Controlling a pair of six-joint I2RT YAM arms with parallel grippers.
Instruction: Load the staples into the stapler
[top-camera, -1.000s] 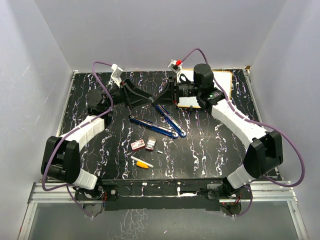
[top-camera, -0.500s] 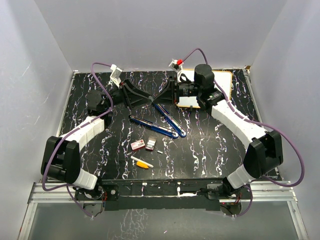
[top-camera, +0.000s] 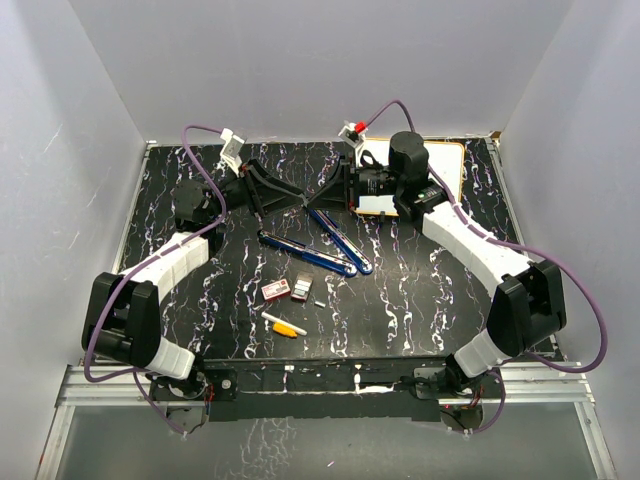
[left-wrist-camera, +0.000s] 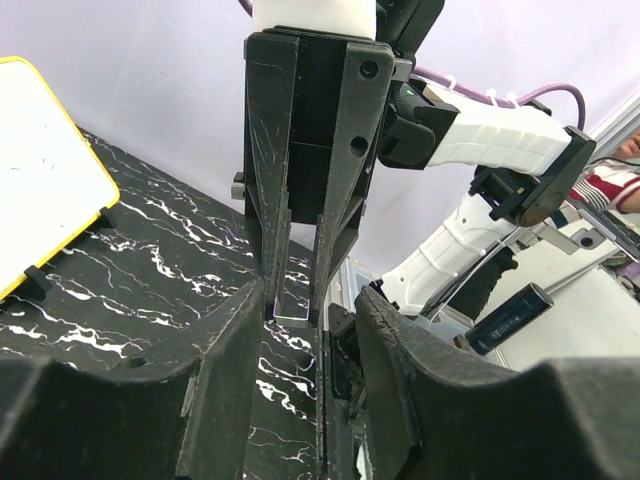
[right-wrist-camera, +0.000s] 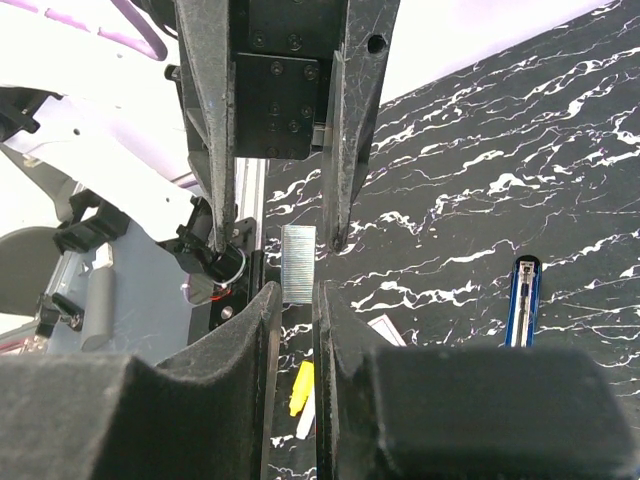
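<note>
Right now my right pincer (right-wrist-camera: 296, 296) is clamped on a short silvery staple strip (right-wrist-camera: 298, 262). The strip sticks out from between its fingers, above the far middle of the desk (top-camera: 420, 290). My left pincer (left-wrist-camera: 308, 293) meets it nose to nose with its jaws partly apart. One finger stands to each side of the strip's free end with a gap on both sides, and as far as I can tell it touches nothing. The blue stapler (top-camera: 318, 256) lies opened out flat on the desk, nearer my bases than the two pincers and apart from them. Nearer again sits the small red-and-white box (top-camera: 270, 291), and just beside it a second small pack (top-camera: 302, 289) whose contents I cannot make out. A yellow-and-white marker (top-camera: 284, 325) lies near the front edge.
</note>
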